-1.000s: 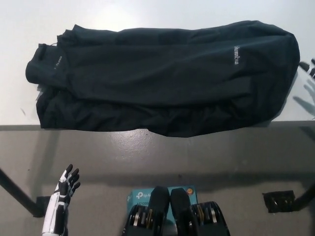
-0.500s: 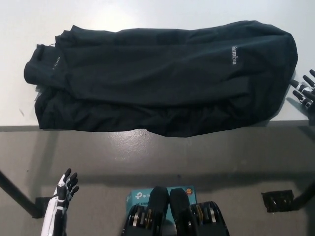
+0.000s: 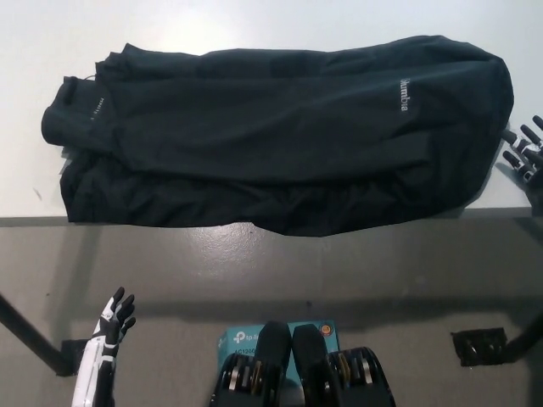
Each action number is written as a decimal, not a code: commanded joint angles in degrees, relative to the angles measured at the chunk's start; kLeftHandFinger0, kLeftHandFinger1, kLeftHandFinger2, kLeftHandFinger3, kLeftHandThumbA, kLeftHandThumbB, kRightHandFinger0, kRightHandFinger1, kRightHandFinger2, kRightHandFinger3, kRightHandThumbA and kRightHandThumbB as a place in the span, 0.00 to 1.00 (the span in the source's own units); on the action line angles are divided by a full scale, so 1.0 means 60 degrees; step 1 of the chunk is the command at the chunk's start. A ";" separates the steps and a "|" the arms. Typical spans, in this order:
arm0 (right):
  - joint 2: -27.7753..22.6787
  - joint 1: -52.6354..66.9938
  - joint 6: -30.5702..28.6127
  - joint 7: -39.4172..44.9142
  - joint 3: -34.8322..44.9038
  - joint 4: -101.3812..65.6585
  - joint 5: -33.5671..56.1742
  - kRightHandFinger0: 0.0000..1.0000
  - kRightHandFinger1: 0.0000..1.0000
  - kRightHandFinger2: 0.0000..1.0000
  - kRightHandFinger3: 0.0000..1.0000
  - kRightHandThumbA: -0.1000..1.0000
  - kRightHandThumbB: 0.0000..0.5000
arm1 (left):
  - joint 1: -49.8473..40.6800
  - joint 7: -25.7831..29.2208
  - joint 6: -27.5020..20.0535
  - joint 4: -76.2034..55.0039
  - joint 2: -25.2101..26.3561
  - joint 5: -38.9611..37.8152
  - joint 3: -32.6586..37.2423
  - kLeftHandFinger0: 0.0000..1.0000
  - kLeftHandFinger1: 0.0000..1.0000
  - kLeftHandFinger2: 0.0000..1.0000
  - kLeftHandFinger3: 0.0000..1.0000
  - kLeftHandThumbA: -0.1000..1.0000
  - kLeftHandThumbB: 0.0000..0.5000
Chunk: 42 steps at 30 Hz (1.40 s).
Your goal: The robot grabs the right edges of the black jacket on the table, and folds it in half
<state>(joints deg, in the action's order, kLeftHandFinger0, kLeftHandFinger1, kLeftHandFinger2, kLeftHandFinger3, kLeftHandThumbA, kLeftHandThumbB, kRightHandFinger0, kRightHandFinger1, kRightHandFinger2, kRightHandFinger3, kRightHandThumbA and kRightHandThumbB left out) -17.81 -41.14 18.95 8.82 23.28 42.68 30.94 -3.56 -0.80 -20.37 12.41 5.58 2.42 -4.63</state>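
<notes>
Lowered: right hand (image 3: 528, 157), fingers spread, beside black jacket (image 3: 280, 131); approach step. You next grip its right edge.

Your view looks steeply down from the robot's head. The white left robot hand (image 3: 112, 318) sits at the lower left corner of the picture, low and near the robot's side. Its dark-tipped fingers (image 3: 124, 307) point up and slightly right, held close together but not curled, and it holds nothing. The white forearm runs down out of the bottom edge. The black right robot hand (image 3: 526, 157) enters at the far right edge, about a third of the way down. Only part of it shows. Its fingers (image 3: 512, 137) are spread apart, pointing up and left, and they grip nothing.
</notes>
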 commanded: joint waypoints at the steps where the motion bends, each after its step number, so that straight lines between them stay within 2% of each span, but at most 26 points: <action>1: -0.0045 -0.0765 -0.0067 0.0457 0.0218 0.0283 0.0403 1.00 1.00 1.00 1.00 1.00 0.70 | 0.0094 0.0306 -0.0477 -0.0143 0.0070 0.0172 -0.0108 1.00 1.00 1.00 1.00 1.00 1.00; 9: 0.0040 -0.1067 -0.0243 0.0575 0.0306 0.1083 0.0375 1.00 1.00 1.00 1.00 1.00 0.75 | 0.0149 0.0294 -0.0396 -0.0190 0.0050 0.0198 -0.0129 1.00 1.00 1.00 1.00 1.00 1.00; 14: -0.0020 -0.1208 -0.0460 0.0811 0.0059 0.1619 0.0063 1.00 1.00 1.00 1.00 1.00 0.74 | 0.0139 0.0345 -0.0414 -0.0263 0.0058 0.0293 -0.0143 1.00 1.00 1.00 1.00 1.00 1.00; 18: -0.0084 -0.1362 -0.0698 0.0960 0.0085 0.2225 0.0042 1.00 1.00 1.00 1.00 1.00 0.79 | 0.0168 0.0384 -0.0384 -0.0331 0.0047 0.0401 -0.0134 1.00 1.00 1.00 1.00 1.00 1.00; 23: -0.0132 -0.1546 -0.0849 0.1110 0.0179 0.2772 0.0100 1.00 1.00 1.00 1.00 1.00 0.79 | 0.0194 0.0394 -0.0443 -0.0330 0.0077 0.0394 -0.0119 1.00 1.00 1.00 1.00 1.00 1.00; 25: -0.0192 -0.1663 -0.0870 0.1375 0.0232 0.3085 0.0183 1.00 1.00 1.00 1.00 1.00 0.84 | 0.0203 0.0445 -0.0316 -0.0408 0.0037 0.0439 -0.0125 1.00 1.00 1.00 1.00 1.00 1.00; 29: -0.0128 -0.1840 -0.0656 0.1450 0.0509 0.3195 0.0455 1.00 1.00 1.00 1.00 1.00 0.85 | 0.0248 0.0448 -0.0346 -0.0395 0.0052 0.0454 -0.0127 1.00 1.00 1.00 1.00 1.00 1.00; 36: -0.0097 -0.2151 -0.0022 0.1722 0.0752 0.3346 0.0664 1.00 1.00 1.00 1.00 1.00 0.92 | 0.0367 0.0447 -0.0316 -0.0404 0.0080 0.0496 -0.0103 1.00 1.00 1.00 1.00 1.00 1.00; 42: 0.0007 -0.2164 0.0249 0.1868 0.0785 0.3215 0.0733 1.00 1.00 1.00 1.00 1.00 0.93 | 0.0473 0.0427 -0.0396 -0.0342 0.0107 0.0473 -0.0116 1.00 1.00 1.00 1.00 1.00 1.00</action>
<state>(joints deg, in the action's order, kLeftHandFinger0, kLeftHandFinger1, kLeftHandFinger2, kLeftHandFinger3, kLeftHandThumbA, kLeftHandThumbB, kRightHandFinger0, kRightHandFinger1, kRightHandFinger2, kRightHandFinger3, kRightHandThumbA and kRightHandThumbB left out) -17.88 -50.49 17.94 17.03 27.65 62.71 33.47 -1.60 0.41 -20.44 11.80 5.58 5.07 -4.84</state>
